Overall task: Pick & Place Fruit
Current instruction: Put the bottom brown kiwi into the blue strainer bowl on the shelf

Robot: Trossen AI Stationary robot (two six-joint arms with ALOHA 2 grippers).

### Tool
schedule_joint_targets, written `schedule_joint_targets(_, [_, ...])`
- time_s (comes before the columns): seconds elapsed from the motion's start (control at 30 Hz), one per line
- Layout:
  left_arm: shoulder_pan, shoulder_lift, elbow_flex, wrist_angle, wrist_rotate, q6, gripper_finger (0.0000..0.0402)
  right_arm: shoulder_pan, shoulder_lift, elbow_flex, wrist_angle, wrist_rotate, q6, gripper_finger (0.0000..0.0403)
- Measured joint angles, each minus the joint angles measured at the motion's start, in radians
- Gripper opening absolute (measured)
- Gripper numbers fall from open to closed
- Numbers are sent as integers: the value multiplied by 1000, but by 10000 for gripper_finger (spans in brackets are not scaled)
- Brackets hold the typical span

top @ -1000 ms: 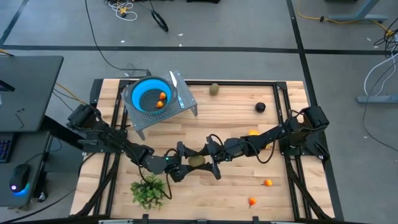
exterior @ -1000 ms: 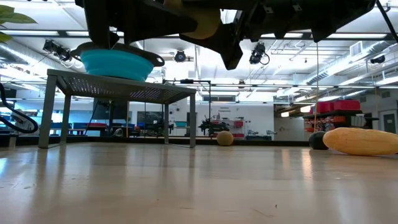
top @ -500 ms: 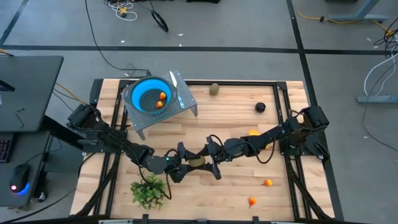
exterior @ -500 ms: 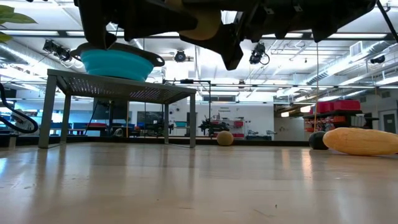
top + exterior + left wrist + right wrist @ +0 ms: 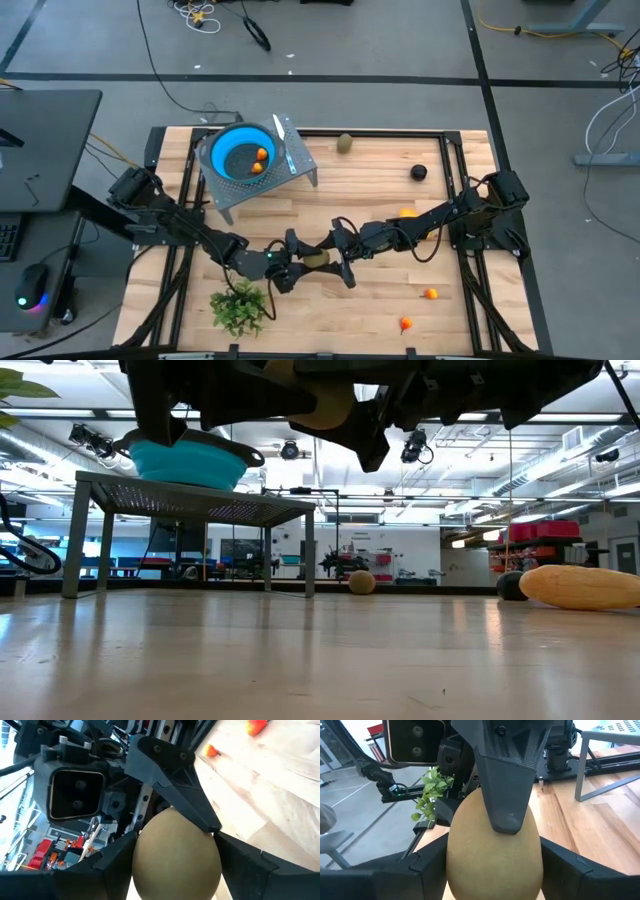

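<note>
An olive-brown oval fruit (image 5: 316, 259) hangs in the air over the middle of the table, between my two grippers. My left gripper (image 5: 297, 263) comes at it from the table's left and my right gripper (image 5: 336, 257) from the right, and both are shut on it. The low view shows the fruit (image 5: 325, 405) high above the tabletop. Loose on the table lie another olive oval (image 5: 344, 143), a dark ball (image 5: 418, 172), a yellow-orange piece (image 5: 407, 213) and two small orange fruits (image 5: 430, 293) (image 5: 405, 324). Two more orange fruits (image 5: 260, 160) lie in the blue bowl (image 5: 222, 150). My left gripper pinches the olive fruit's two sides (image 5: 142, 855) between its fingers (image 5: 112, 862), level, from the table's left. The fruit is lifted clear of the table. My right gripper pinches the same fruit by its sides (image 5: 457, 850) between its fingers (image 5: 427, 867), level, from the table's right. One finger of the other arm (image 5: 507, 780) lies over the fruit's far end.
The blue bowl stands on a grey metal stand (image 5: 300, 165) at the far left of the table. A green plant sprig (image 5: 240, 305) lies near the front edge, just left of the grippers. Bare wood shows under the grippers (image 5: 320, 650).
</note>
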Motion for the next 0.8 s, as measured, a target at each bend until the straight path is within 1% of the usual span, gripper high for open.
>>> schedule_joint_targets(0.2, [-15,0,-2,-55,-15,-22,260,0,0,0,3,-4,-15,282])
schedule_joint_targets(0.37, [-50,0,-2,-49,-83,-12,256,0,-7,0,-14,-4,-19,299])
schedule_joint_targets(0.43, [-67,-1,-2,-27,-135,-44,255,-1,-26,0,-51,-4,-25,304])
schedule_joint_targets(0.5, [-79,-3,-2,3,-185,-117,256,-4,-58,0,-124,-3,-35,305])
schedule_joint_targets(0.53, [-81,-4,-1,11,-191,-165,258,-6,-75,0,-155,-4,-38,305])
schedule_joint_targets(0.57, [-81,-4,-1,11,-181,-213,259,-7,-96,0,-194,-3,-43,305])
schedule_joint_targets(0.67, [-80,-4,-1,1,-103,-312,260,-8,-159,0,-298,12,-45,305])
schedule_joint_targets(0.7, [-78,-4,-1,1,-86,-331,259,-8,-181,0,-346,24,-45,305])
schedule_joint_targets(0.8, [-65,-18,-2,-22,-86,-342,254,-7,-221,0,-472,58,-48,305])
